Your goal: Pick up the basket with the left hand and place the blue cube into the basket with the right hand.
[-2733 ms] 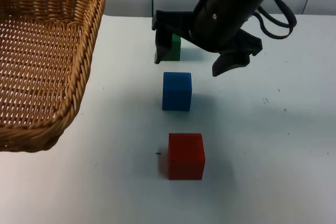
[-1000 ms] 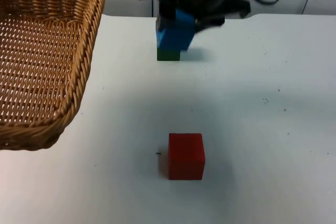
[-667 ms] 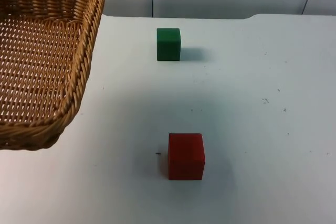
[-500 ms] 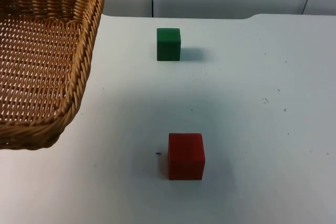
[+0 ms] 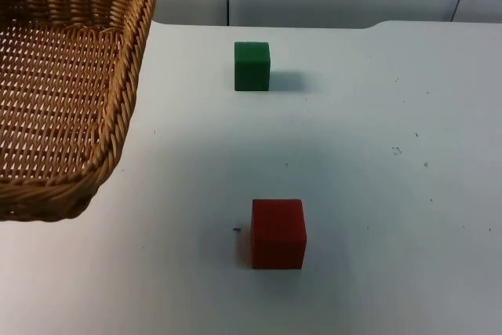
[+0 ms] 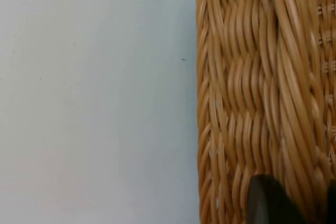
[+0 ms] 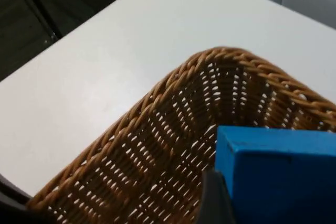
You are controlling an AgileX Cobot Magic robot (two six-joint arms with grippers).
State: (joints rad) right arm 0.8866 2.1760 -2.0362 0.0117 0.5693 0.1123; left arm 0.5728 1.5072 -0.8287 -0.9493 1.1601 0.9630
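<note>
Now holding the woven brown wicker basket (image 5: 63, 92) up at the upper left of the top view, left gripper (image 6: 286, 203) pinching its rim so the mouth faces up. Carrying the blue cube (image 7: 278, 174) over that basket, right gripper (image 7: 218, 198) squeezed on it, ready to drop it inside; green cube (image 5: 252, 66) and red cube (image 5: 278, 233) left on the white table (image 5: 376, 154).

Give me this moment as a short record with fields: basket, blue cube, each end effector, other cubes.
basket: wicker basket, raised off the table
left end effector: gripping the basket rim
blue cube: above the basket interior, not released
right end effector: holding the blue cube
other cubes: green cube and red cube on the white table
</note>
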